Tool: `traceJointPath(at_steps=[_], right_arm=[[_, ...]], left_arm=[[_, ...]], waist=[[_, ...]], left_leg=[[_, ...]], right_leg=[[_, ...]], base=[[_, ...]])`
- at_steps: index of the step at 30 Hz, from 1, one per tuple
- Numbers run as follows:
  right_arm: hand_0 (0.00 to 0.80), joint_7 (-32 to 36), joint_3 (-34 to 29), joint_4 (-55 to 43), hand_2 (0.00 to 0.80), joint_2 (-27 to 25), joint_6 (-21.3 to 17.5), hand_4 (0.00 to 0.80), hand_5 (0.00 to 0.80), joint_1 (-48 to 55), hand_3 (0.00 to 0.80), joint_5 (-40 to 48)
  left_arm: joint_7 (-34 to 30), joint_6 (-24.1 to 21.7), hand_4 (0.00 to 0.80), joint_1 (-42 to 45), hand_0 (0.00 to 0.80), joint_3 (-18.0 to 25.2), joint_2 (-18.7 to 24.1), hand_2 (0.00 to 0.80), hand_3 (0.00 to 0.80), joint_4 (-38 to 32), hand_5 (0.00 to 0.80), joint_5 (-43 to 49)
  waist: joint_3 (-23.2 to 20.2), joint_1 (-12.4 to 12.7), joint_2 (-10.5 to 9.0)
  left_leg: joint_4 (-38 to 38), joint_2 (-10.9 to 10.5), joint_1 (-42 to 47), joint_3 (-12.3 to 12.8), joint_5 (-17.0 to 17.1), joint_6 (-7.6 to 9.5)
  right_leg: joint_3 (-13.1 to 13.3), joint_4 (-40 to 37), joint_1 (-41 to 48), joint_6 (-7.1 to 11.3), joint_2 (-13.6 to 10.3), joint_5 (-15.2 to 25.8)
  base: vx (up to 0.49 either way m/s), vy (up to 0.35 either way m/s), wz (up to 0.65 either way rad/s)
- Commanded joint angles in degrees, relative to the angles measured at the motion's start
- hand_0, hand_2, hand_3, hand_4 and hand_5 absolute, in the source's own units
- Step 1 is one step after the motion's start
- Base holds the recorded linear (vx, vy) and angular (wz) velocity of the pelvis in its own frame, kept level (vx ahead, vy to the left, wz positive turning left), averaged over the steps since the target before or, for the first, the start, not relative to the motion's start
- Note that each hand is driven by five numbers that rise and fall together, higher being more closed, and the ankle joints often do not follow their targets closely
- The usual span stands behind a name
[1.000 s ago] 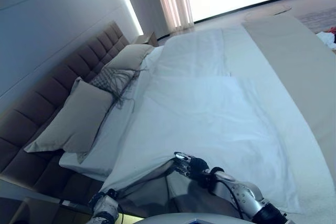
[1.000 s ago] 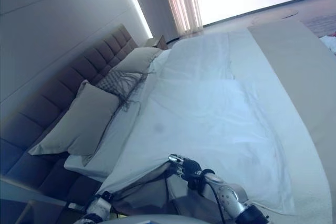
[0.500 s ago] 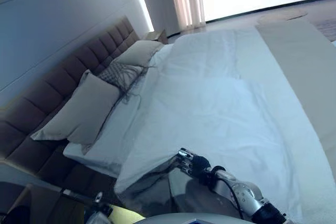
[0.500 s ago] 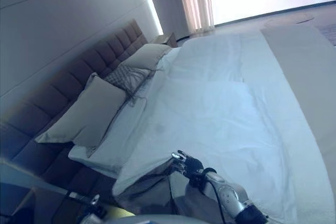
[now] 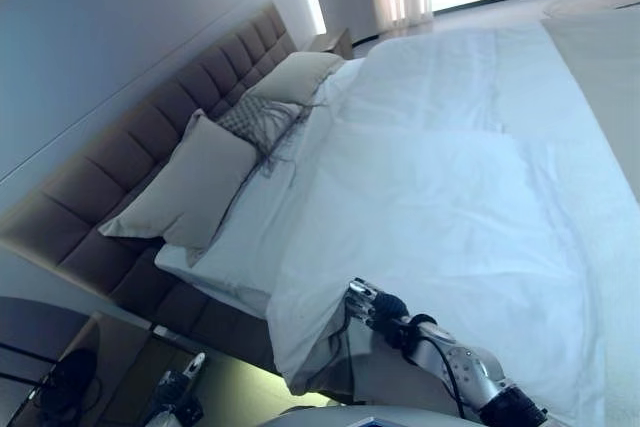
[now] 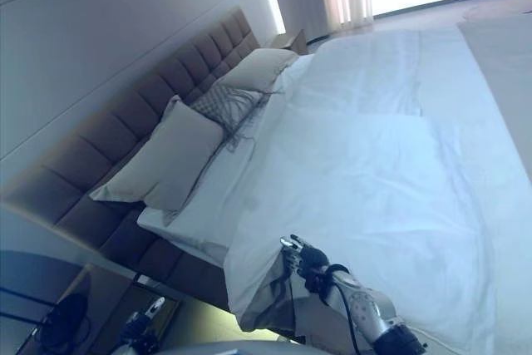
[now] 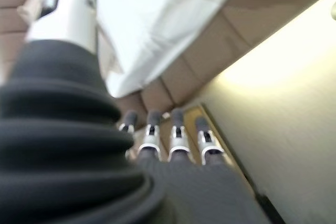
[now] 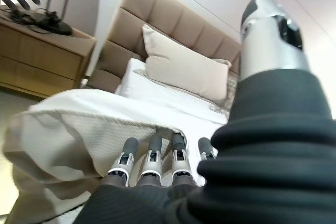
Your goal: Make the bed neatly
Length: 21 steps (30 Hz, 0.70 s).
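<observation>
White quilted duvet [image 5: 450,217] covers most of the wide bed, its near corner hanging over the bedside in a bunched fold with the grey underside showing. The robot's right hand [image 6: 301,257] reaches up to that hanging corner; in the right wrist view its fingers [image 8: 152,162] lie in a straight row with their dark tips against the edge of the cloth, not curled round it, so the hand is relaxed rather than gripping. The left hand [image 5: 178,387] hangs beside the bed, well apart from the duvet, at about the height of the bed top; its own wrist view shows the fingers [image 7: 176,135] straight and holding nothing, pointed toward the bed base and the pale floor.

At the head of the bed, a large beige rectangular pillow [image 5: 185,187] leans against the brown tufted padded headboard [image 5: 150,137]. Beside it lies a smaller patterned cushion with dark fringe [image 5: 260,119], and beyond that a second beige pillow [image 5: 298,75]. A flat white sheet [image 5: 235,247] shows between the pillows and the duvet's top edge. A wooden bedside cabinet [image 8: 37,56] stands by the headboard with a dark object on top.
</observation>
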Motion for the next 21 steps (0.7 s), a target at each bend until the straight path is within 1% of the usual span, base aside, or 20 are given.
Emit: traceJointPath(at_steps=[1,4,8,10,14,16,19,21], right_arm=[[0.0,3.41,-5.61,-1.6,0.0,7.22,-5.8,0.0,0.0,-5.11,0.0,2.95],[0.0,4.22,-6.56,-0.79,0.0,7.91,-6.2,0.0,0.0,-5.28,0.0,2.1],[0.0,3.22,-6.88,-0.88,0.0,8.89,-6.09,0.0,0.0,-4.56,0.0,0.14],[0.0,2.66,-6.79,-0.94,0.0,9.06,-5.19,0.0,0.0,-2.92,0.0,-1.76],[0.0,1.21,-7.27,0.41,0.0,8.55,-4.37,0.0,0.0,0.47,0.0,-4.85],[0.0,0.61,-8.39,2.81,0.0,8.16,-6.58,0.0,0.0,2.1,0.0,-8.11],[0.0,3.0,-12.34,7.84,0.0,7.12,-9.49,0.0,0.0,4.88,0.0,-8.96],[0.0,4.23,-15.01,10.2,0.0,6.32,-10.07,0.0,0.0,5.93,0.0,-9.55]], left_arm=[[-1.69,-2.27,0.0,-3.34,0.0,3.91,7.93,0.0,0.0,-7.21,0.0,1.22],[-2.27,-1.72,0.0,-3.52,0.0,3.16,7.23,0.0,0.0,-11.51,0.0,1.11],[-1.37,-1.05,0.0,-4.74,0.0,1.98,7.14,0.0,0.0,-14.28,0.0,0.99],[-0.38,-0.23,0.0,-5.29,0.0,1.85,7.16,0.0,0.0,-16.2,0.0,0.33],[1.1,-0.65,0.0,-5.15,0.0,1.98,7.1,0.0,0.0,-18.38,0.0,-0.65],[1.32,-0.68,0.0,-4.89,0.0,2.69,7.1,0.0,0.0,-19.04,0.0,-0.71],[1.43,-0.62,0.0,-3.99,0.0,4.23,7.05,0.0,0.0,-19.71,0.0,-0.06],[1.5,-0.6,0.0,-3.52,0.0,5.27,7.23,0.0,0.0,-19.38,0.0,-0.23]], waist=[[4.02,2.21,-5.82],[4.2,2.54,-6.35],[4.09,2.22,-7.06],[4.23,1.56,-7.39],[4.77,0.56,-8.2],[5.2,0.2,-8.6],[5.51,-0.46,-9.34],[5.49,-0.95,-9.59]], left_leg=[[4.01,1.53,2.07,-3.21,-3.31,-0.93],[3.6,1.84,2.39,-3.01,-3.28,-0.96],[3.39,1.84,2.61,-2.66,-3.44,-0.77],[3.2,1.62,2.71,-2.02,-3.59,-0.61],[3.85,1.16,2.38,-1.19,-4.23,-0.04],[4.45,1.23,2.23,-0.98,-4.71,0.22],[4.47,1.83,2.38,-0.46,-4.96,0.29],[4.25,2.14,2.46,-0.17,-4.93,0.21]], right_leg=[[-0.24,-26.26,9.21,3.82,-0.35,24.06],[-0.48,-26.67,9.68,3.74,0.12,24.11],[-0.36,-26.33,9.72,3.81,-0.04,24.54],[-0.1,-26.39,9.45,4.02,-0.21,25.03],[0.81,-26.04,8.43,4.25,-0.58,25.94],[1.1,-25.74,8.01,4.31,-0.72,26.08],[1.15,-26.21,8.17,4.28,-0.02,25.79],[1.27,-26.42,8.17,4.24,0.43,25.58]], base=[[-0.058,-0.087,0.03],[-0.037,-0.059,0.03],[-0.008,-0.004,0.06],[-0.035,0.02,0.01],[-0.05,-0.006,-0.01],[-0.048,-0.056,-0.01],[-0.024,-0.087,-0.01],[-0.013,-0.064,-0.01]])
